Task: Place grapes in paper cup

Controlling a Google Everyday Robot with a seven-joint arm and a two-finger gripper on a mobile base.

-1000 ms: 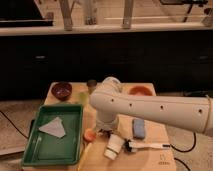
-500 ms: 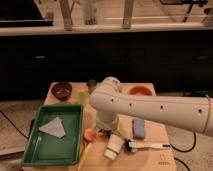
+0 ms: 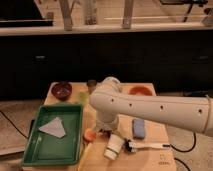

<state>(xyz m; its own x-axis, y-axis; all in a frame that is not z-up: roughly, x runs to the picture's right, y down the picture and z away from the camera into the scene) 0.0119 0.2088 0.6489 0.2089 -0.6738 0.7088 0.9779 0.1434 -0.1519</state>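
Note:
The white paper cup (image 3: pixel 114 147) lies tipped on the wooden table (image 3: pixel 165 159), near its front edge. My white arm reaches in from the right. Its wrist points down just above and left of the cup, and my gripper (image 3: pixel 103 131) sits well above the table there, mostly hidden by the arm. A pale green lump (image 3: pixel 82 97) lies by the tray's far right corner; I cannot tell whether it is the grapes. A small orange thing (image 3: pixel 90 135) lies just left of the gripper.
A green tray (image 3: pixel 37 150) with a grey sheet (image 3: pixel 54 128) fills the left. A blue block (image 3: pixel 138 128) and a black-headed brush (image 3: pixel 145 146) lie right of the cup. A dark red bowl (image 3: pixel 62 90), a small dark cylinder (image 3: pixel 92 84) and an orange dish (image 3: pixel 140 91) stand at the back.

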